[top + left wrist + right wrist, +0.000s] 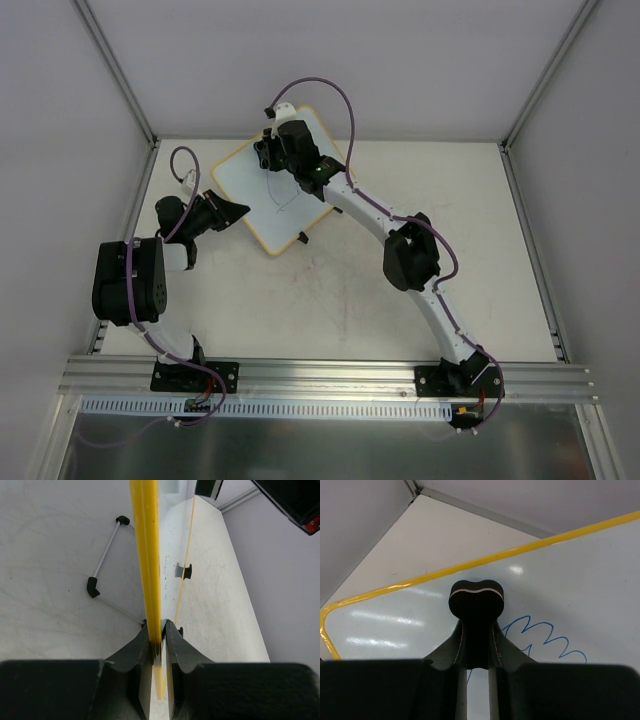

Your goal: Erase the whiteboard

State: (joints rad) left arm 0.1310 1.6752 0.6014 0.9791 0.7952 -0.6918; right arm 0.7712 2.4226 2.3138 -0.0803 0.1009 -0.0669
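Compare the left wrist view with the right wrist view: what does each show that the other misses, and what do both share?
Only the left wrist view: the left gripper clamped on the edge-on yellow frame of the whiteboard, a wire stand with black ends, and a black clip. Only the right wrist view: the right gripper holding a dark block in front of the board face, and a blue scribble. Both: the whiteboard, the table, the grey wall.
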